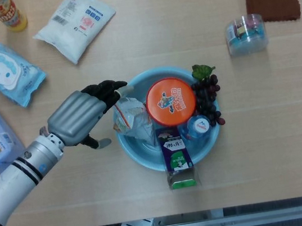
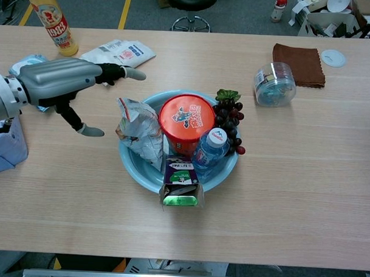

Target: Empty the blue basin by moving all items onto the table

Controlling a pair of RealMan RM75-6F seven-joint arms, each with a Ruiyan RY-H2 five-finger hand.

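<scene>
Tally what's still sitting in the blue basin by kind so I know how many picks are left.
Crinkled snack bag: 1
Orange-lidded round tub: 1
Small clear water bottle with white cap: 1
Bunch of dark purple grapes: 1
Purple and green drink carton: 1, leaning over the rim
Total: 5 in the blue plastic basin

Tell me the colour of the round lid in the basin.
Orange, with a cartoon print; the round lid shows best in the head view.
</scene>
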